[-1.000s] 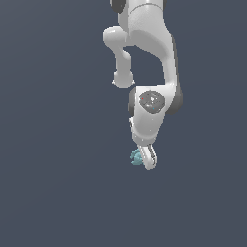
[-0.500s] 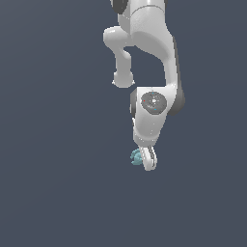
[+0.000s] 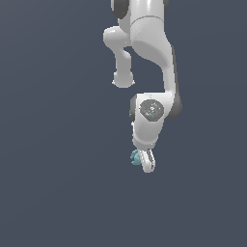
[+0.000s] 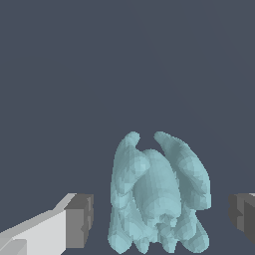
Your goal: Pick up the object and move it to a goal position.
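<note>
Exterior view, left to right: plain dark grey-blue ground w/ no visible edges or goal marker, then the small teal object [image 3: 135,157], then the white pincer [image 3: 144,162] at the end of the arm [image 3: 149,58], which reaches down from the top of frame. The object sits against the pincer's tip, on the exterior view's left of it.

Change since a sec ago: very little. Arm, pincer and object hold almost the same pose across the earlier frames; no clear lift or carry shows. Likely meaning: the grasp is being set up or closed, and transport to the goal hasn't begun.

Wrist view, left to right: one grey finger pad [image 4: 79,220] on a white finger, a clear gap, then the lumpy, lobed object [image 4: 157,196] in the middle, another gap, then the second pad [image 4: 243,216] at the frame edge. So the pincer is spread wide, straddling the object, pads apart from it on both sides, gripping nothing yet. Whether the object rests on the ground can't be told.
</note>
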{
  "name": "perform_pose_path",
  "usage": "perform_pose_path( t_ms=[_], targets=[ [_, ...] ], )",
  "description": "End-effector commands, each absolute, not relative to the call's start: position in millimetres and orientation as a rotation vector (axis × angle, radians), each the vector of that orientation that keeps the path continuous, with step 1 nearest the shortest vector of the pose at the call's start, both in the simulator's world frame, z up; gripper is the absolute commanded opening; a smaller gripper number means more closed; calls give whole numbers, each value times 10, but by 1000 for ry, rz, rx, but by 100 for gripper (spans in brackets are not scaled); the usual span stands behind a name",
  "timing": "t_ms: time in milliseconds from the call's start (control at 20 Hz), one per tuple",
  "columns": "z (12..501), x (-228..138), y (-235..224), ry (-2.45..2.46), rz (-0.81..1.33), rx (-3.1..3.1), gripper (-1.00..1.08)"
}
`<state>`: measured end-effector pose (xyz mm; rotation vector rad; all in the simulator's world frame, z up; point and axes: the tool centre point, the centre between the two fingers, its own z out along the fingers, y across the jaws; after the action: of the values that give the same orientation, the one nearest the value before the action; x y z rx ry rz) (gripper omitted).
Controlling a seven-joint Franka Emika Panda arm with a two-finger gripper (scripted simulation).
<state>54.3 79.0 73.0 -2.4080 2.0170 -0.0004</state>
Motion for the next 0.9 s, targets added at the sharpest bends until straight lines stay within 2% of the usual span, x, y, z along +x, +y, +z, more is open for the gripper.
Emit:
perform_pose_path(
  t_ms=[0,350,400,850],
  targets=[
    [600,536,790,2019,0,-2407,100],
    [503,549,792,2019,0,-2407,100],
    [503,549,792,2019,0,-2407,-100],
    [503,549,792,2019,0,-2407,-100]
  ],
)
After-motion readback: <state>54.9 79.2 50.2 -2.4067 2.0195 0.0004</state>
